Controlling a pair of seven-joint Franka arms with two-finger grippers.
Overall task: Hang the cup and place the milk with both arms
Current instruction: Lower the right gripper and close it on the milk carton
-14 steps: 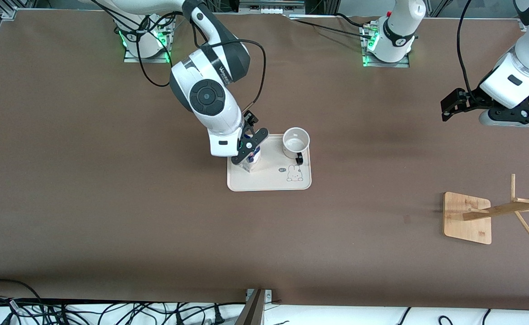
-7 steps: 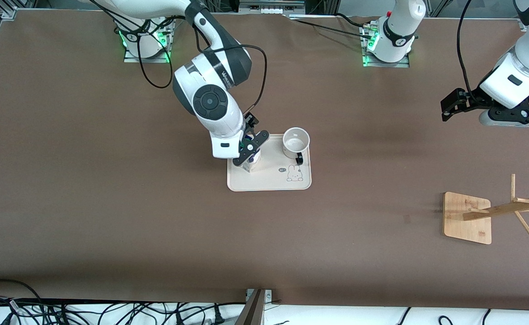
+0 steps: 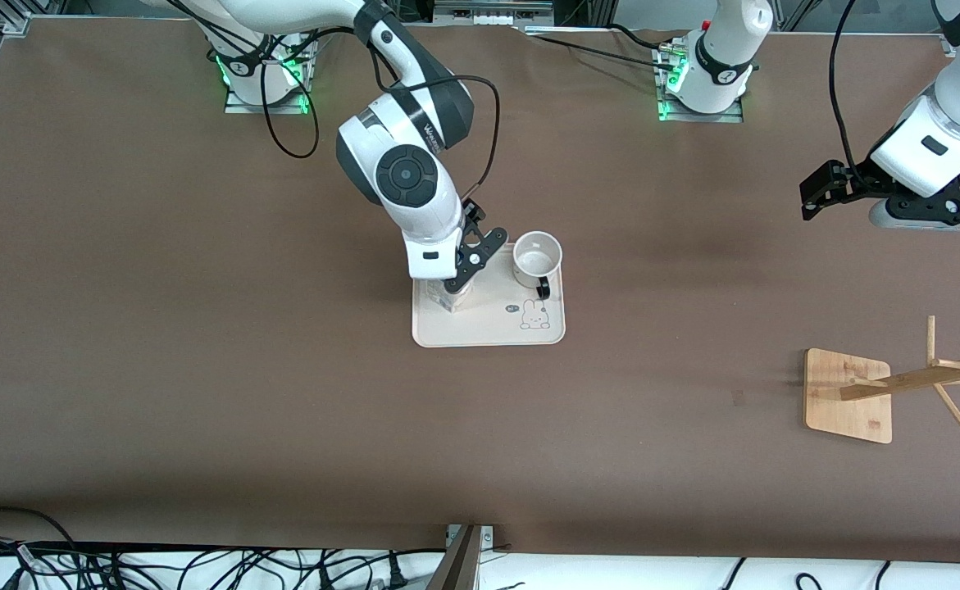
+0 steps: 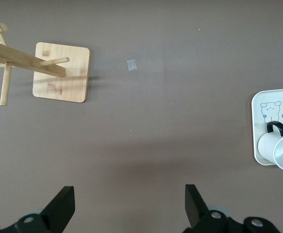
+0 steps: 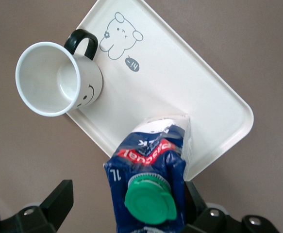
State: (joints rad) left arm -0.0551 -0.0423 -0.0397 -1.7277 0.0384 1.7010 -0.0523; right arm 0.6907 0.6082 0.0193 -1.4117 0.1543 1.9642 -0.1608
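Observation:
The milk (image 5: 148, 165), a blue and white carton with a green cap, stands on the cream tray (image 3: 488, 328) at its edge toward the right arm's end. In the front view only a sliver of the milk (image 3: 449, 302) shows under the hand. My right gripper (image 5: 125, 196) (image 3: 457, 283) is open around the carton's top, with one finger beside it and the other apart. The white cup (image 3: 537, 255) (image 5: 58, 80) stands upright on the tray, its black handle facing the front camera. My left gripper (image 3: 813, 199) (image 4: 130, 201) waits open and empty above bare table.
A wooden cup rack (image 3: 848, 395) (image 4: 61, 73) with a leaning post and pegs stands near the left arm's end, nearer the front camera than the tray. A rabbit drawing (image 3: 534, 315) marks the tray's bare floor. Cables run along the front edge.
My right arm has shifted toward the left arm's end, bringing its gripper more fully over the milk. The milk, the cup and the left arm have not moved.

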